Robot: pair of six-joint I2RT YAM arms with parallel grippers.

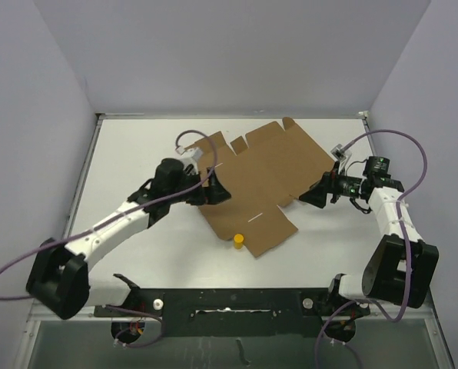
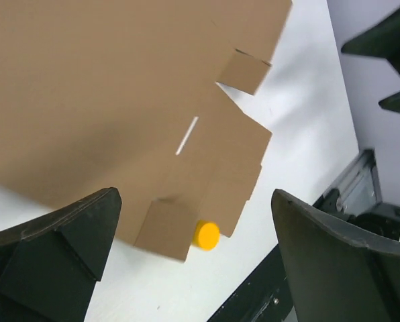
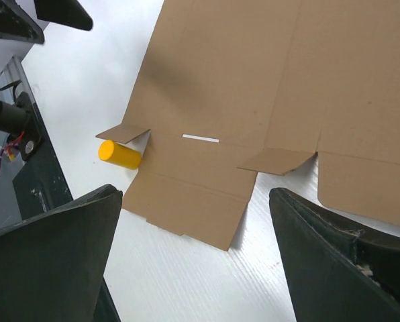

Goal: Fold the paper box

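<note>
Reviewer: paper box point(image 1: 256, 184), where?

Annotator: Flat on the white table point(image 1: 137, 154), about the middle. It's an unfolded die-cut sheet lying diagonally, one end toward the back wall and the other toward the arm bases. It sits between the two grippers.

Reviewer: Any flaps up?

Annotator: Right wrist view shows one tab point(image 3: 123, 134) lifted slightly off the table, right by the yellow cylinder point(image 3: 119, 155). Another tab point(image 3: 275, 161) is raised a little at a notch. A thin slot point(image 3: 201, 139) is cut between them. Everything else looks flat.

Reviewer: Left side?

Annotator: The left gripper point(image 1: 214, 188) is at the sheet's left edge and overlaps it in the top view. In its wrist view the jaws are spread wide with nothing pinched and cardboard showing beyond them. Can't tell if it touches the sheet.

Reviewer: Right?

Annotator: The right gripper point(image 1: 310, 196) is at the sheet's right edge, next to a notch in the outline. Its jaws are also wide apart and hold nothing. Contact with the sheet, can't tell.

Reviewer: Cylinder position?

Annotator: It's tucked into a corner of the sheet's near edge, on the side facing the bases. It's just beside the cardboard and looks like it touches. It's well apart from both grippers.
</note>
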